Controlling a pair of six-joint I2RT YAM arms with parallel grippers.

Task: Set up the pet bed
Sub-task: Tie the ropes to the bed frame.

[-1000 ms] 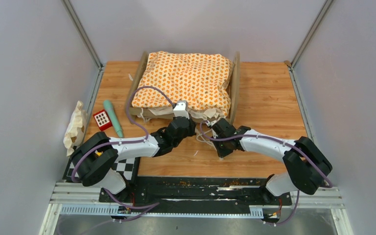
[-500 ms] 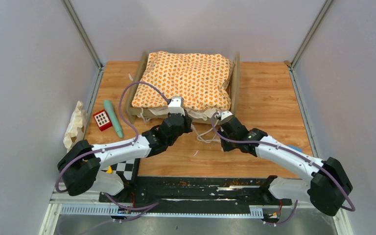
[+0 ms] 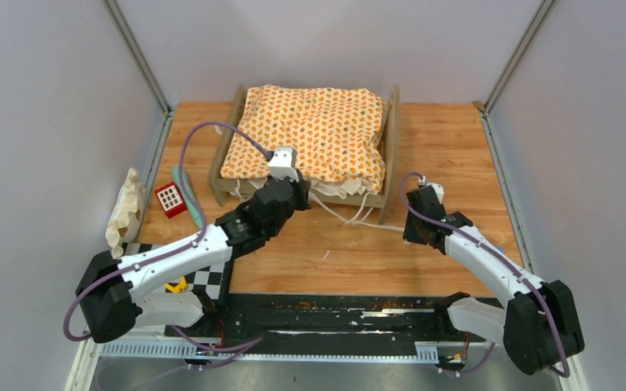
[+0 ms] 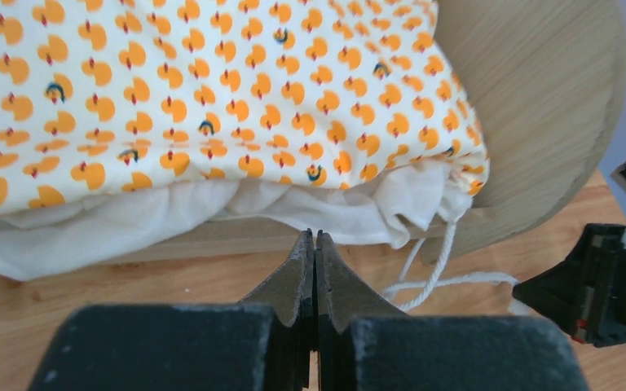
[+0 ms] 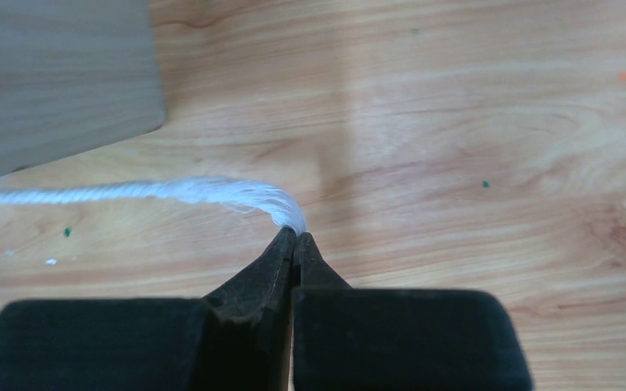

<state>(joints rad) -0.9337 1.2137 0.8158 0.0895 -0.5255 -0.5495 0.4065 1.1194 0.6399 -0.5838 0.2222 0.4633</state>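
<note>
The bed [image 3: 390, 163] sits upper centre of the top view, cushion [image 3: 310, 134] on it. The left gripper [image 4: 315, 238] is clenched on a tie cord by the cushion's near edge. The right gripper [image 5: 295, 236] pinches only the frayed tip of a tie [image 5: 130, 192], which may slip free, or a pull may drag the cushion askew.

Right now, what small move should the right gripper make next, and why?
Probably draw the tie cord away from the pet bed: the right gripper is shut on the cord's frayed tip, and the cord still has some slack.
</note>
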